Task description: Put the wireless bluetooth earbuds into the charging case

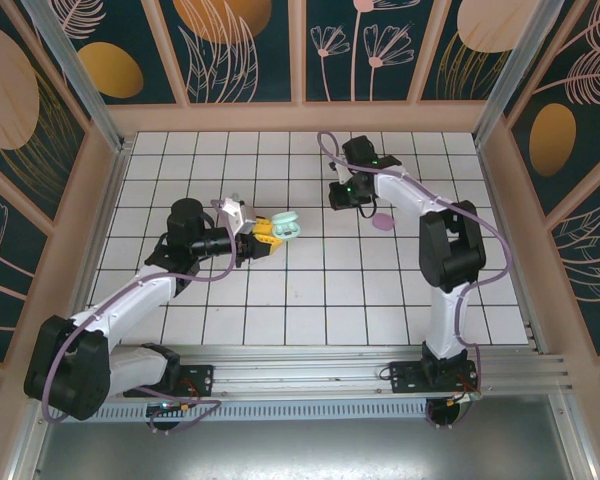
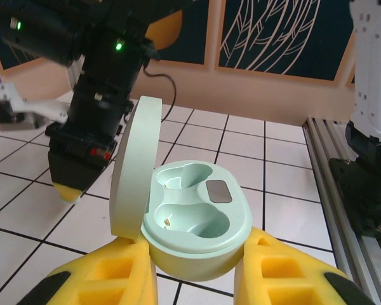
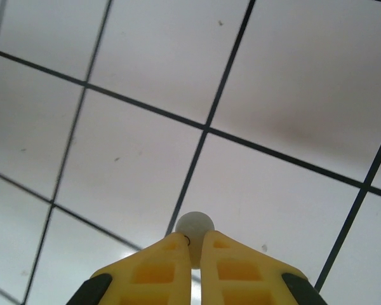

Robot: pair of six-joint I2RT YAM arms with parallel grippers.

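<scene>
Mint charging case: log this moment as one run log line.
left fingers: shut on open mint case, both wells empty | right fingers: shut on pale earbud | step: insertion pending

The worktop [image 1: 280, 290] is white, ruled into square tiles by thin dark lines. A pale wooden rim [image 1: 300, 118] borders its far side and both flanks. Above the rim stand dark teal wall panels [image 1: 245, 50] painted with pale leaves and golden ovals. A ribbed aluminium rail [image 1: 310, 365] runs along the near edge.
</scene>
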